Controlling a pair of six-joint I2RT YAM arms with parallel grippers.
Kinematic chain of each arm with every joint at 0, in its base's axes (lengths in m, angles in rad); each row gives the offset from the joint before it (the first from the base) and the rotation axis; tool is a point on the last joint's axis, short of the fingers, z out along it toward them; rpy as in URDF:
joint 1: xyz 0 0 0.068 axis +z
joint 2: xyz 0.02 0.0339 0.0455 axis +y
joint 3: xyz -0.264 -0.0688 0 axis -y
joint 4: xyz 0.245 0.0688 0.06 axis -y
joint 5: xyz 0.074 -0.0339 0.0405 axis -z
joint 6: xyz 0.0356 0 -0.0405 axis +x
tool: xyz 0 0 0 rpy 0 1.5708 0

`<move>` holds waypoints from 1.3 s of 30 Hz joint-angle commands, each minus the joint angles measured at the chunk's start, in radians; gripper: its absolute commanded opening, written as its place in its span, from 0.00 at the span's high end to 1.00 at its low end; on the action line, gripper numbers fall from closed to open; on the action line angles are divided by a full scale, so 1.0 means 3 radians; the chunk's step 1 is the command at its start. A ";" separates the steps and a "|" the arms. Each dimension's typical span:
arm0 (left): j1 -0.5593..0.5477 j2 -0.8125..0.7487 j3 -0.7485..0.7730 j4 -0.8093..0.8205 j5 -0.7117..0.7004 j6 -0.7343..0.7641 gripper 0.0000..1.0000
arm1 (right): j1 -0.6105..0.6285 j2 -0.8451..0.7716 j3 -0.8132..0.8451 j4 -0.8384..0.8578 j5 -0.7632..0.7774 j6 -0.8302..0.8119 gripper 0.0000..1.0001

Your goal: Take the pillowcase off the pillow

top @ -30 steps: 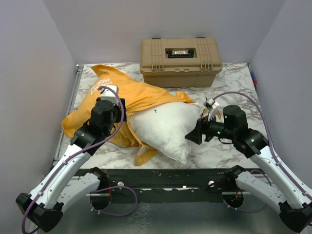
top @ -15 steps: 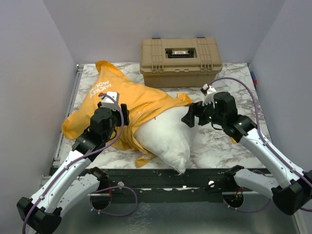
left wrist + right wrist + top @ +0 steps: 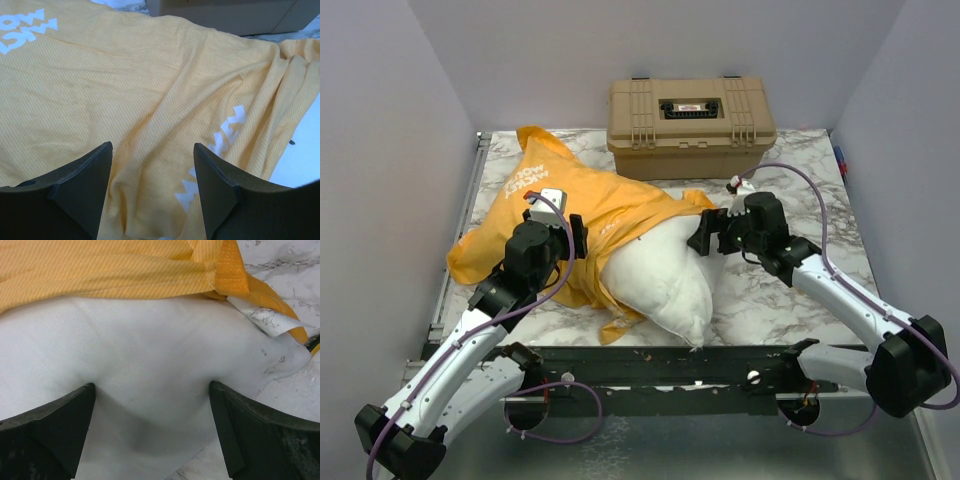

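Note:
The orange-yellow pillowcase (image 3: 590, 195) lies bunched at centre left with its white lettering up. It covers the far end of the white pillow (image 3: 665, 275), whose bare near end points at the front edge. My left gripper (image 3: 575, 235) is open just over the pillowcase; in the left wrist view the fabric (image 3: 125, 85) lies wrinkled between the wide-apart fingers of the gripper (image 3: 152, 146). My right gripper (image 3: 705, 235) is open and presses against the pillow's right side near the pillowcase hem. In the right wrist view its gripper (image 3: 152, 385) straddles bare pillow (image 3: 150, 340), with the pillowcase edge (image 3: 100, 270) above.
A tan toolbox (image 3: 690, 125) stands closed at the back centre of the marble table (image 3: 790, 300). A white label tag (image 3: 262, 317) sticks out at the pillowcase hem. Grey walls close in on the left, right and back.
My right gripper moved back along the pillow's right side. The pillow shifted slightly toward the front and got narrower. The left gripper shifted slightly.

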State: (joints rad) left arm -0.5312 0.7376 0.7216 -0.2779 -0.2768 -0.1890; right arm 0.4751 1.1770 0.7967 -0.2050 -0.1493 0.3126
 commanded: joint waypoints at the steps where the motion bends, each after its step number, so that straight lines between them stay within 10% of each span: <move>1: 0.0022 -0.0006 -0.0043 0.0048 0.0117 0.0042 0.33 | -0.0026 -0.0148 0.0101 0.0111 -0.0007 -0.0026 0.00; 14: 0.0021 -0.0015 -0.0068 0.0045 0.0169 0.0043 0.33 | -0.0296 0.0169 0.0166 0.0219 -0.0214 0.0008 0.01; 22: 0.0022 0.0181 0.0032 0.0043 0.0472 0.0031 0.32 | -0.0296 0.0730 -0.0090 0.0594 -0.1214 0.0036 0.06; 27: 0.0022 0.0500 0.0323 0.0037 0.0814 0.0003 0.32 | -0.0247 0.0714 -0.0191 0.0808 -0.1604 0.0054 0.33; 33: 0.0017 0.1131 0.0877 -0.0018 0.1171 -0.0059 0.32 | -0.0184 0.0580 -0.0194 0.0864 -0.1723 0.0046 0.95; 39: -0.0062 0.1791 0.1492 -0.0120 0.1468 -0.0072 0.32 | -0.0129 0.0385 -0.0153 0.0772 -0.1647 -0.0008 1.00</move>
State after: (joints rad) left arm -0.5316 1.1656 1.0557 -0.2855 0.0605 -0.2016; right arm 0.4141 1.3285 0.7506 0.0505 -0.5953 0.3309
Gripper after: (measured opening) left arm 0.676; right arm 0.027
